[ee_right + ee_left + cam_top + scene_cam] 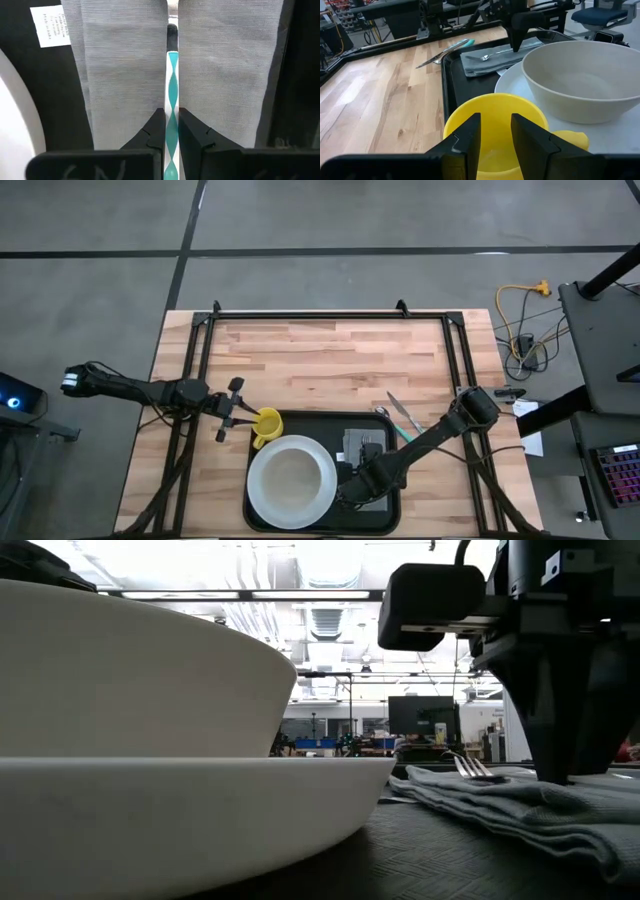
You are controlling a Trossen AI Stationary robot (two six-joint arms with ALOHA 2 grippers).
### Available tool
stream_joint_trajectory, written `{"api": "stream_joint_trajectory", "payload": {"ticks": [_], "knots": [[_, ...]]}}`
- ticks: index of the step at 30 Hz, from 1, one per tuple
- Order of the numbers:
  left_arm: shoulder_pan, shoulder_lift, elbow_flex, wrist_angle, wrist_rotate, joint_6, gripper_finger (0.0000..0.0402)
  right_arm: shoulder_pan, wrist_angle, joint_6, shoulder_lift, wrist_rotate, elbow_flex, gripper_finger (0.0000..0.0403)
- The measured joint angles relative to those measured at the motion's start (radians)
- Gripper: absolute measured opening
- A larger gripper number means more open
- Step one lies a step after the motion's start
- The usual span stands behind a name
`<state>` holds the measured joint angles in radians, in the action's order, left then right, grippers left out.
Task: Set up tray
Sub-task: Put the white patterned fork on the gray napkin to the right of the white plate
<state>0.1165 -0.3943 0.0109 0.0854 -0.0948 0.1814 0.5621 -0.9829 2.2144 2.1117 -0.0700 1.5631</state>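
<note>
At table 6 o'clock: tray (300, 422), stiff, flat, probably light; lift by its rim. Right gripper (171, 131) over the napkin (120, 65), fingers narrow around the teal fork handle (172, 75). Left gripper (495, 137) straddles the yellow cup (495, 112) rim at the tray's 10 o'clock corner.

small white label (49, 26) on the black tray (30, 90) beside the grey napkin (120, 65), printed lines too small to read, no other legible text, brand or number anywhere in the views
</note>
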Motion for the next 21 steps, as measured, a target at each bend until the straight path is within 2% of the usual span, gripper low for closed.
{"api": "stream_joint_trajectory", "payload": {"ticks": [21], "knots": [[0.0, 0.0, 0.0, 0.0, 0.0, 0.0, 0.0094, 0.0, -0.014, 0.003, 0.0, 0.026, 0.006, 0.002]]}}
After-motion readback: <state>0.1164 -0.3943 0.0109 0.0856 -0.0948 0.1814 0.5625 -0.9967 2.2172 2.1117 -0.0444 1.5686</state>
